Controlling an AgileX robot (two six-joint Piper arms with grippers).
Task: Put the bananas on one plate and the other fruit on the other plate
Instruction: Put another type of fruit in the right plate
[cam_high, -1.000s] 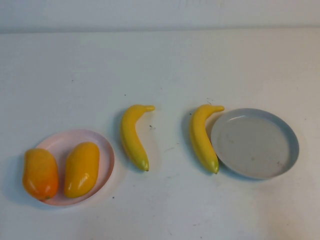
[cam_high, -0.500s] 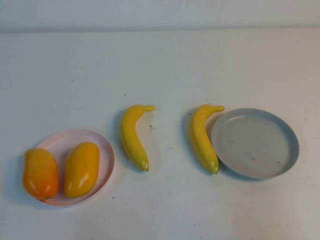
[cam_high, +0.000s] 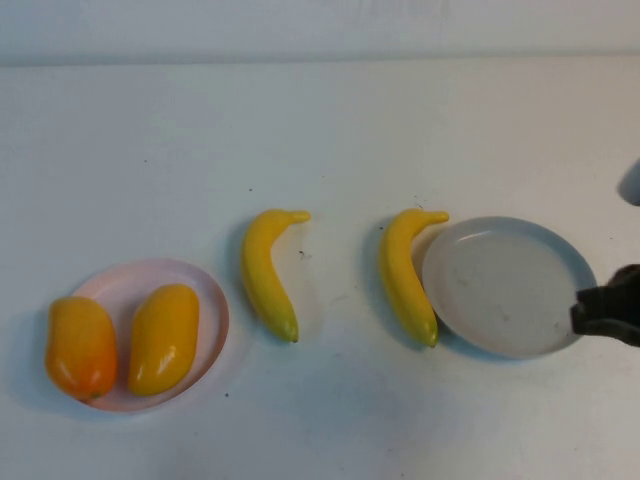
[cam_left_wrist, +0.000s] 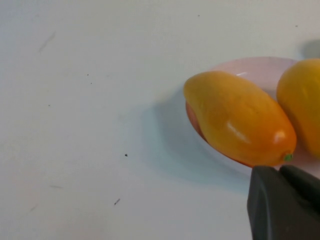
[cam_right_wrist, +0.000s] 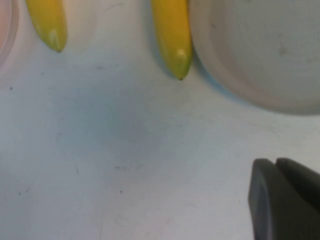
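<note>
Two bananas lie on the table between the plates: one in the middle, the other against the left rim of the grey-blue plate, which holds nothing. The pink plate holds the yellow mango; the orange mango rests on its left rim. My right gripper is shut and empty at the grey-blue plate's right rim. My left gripper is out of the high view; its wrist view shows it shut and empty, just short of the orange mango.
The white table stretches to a back edge at the far side. In the right wrist view my right gripper hangs over bare table, with both banana tips and the grey-blue plate beyond it.
My right gripper has come into the high view from the right edge, reaching the grey-blue plate's right rim. The fruit and the plates have not moved.
</note>
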